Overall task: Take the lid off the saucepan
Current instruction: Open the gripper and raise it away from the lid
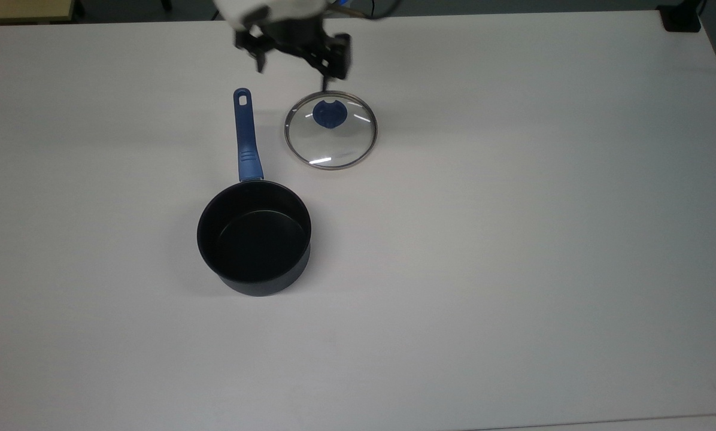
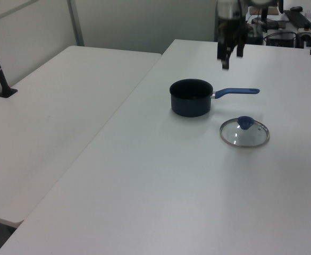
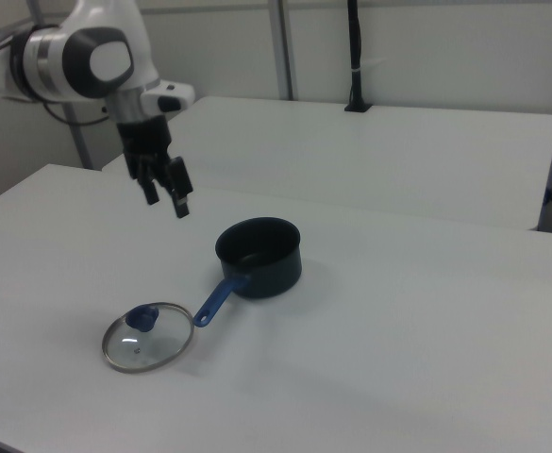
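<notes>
Glass lid [image 1: 330, 130] lies flat on the counter [image 1: 513, 239] just right of the saucepan [image 1: 254, 237] handle in the top view, stiff, breakable, slick except at its blue knob [image 1: 328, 114], the obvious hold, while the end effector [image 3: 165, 194] hangs above, fingers apart and empty.

The white bench [image 1: 513, 239] carries the open saucepan [image 1: 254, 236] and, just beside its handle, the glass lid [image 1: 331, 134] lying flat.

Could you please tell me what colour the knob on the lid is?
The knob on the lid is blue, clearest in the top view.
</notes>
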`<state>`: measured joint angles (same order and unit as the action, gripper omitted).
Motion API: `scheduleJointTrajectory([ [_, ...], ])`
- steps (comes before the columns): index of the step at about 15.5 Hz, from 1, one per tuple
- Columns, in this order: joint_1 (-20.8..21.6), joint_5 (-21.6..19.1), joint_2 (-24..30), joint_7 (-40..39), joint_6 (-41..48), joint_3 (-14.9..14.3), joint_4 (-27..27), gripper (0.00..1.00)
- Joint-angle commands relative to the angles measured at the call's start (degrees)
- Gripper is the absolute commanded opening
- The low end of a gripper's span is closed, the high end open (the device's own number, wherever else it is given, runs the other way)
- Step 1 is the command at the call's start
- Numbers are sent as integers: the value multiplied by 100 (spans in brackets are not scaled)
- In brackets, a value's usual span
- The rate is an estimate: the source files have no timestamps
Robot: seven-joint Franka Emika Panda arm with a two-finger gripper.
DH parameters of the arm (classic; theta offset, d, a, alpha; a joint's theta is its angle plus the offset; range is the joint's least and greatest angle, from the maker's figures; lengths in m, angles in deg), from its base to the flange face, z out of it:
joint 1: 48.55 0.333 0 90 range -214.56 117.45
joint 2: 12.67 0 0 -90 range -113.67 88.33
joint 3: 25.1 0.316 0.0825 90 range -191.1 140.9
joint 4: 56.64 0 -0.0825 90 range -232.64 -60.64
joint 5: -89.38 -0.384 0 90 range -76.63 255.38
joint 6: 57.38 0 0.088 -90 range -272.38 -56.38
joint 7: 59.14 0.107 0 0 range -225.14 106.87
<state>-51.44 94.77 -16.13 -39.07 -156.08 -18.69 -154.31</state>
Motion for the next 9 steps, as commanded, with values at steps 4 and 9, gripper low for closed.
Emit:
scheduleJointTrajectory([
  [4,122,-276,548,-512,79,-816,90,100],
  [9,324,-284,637,-2092,79,-1528,372,100],
])
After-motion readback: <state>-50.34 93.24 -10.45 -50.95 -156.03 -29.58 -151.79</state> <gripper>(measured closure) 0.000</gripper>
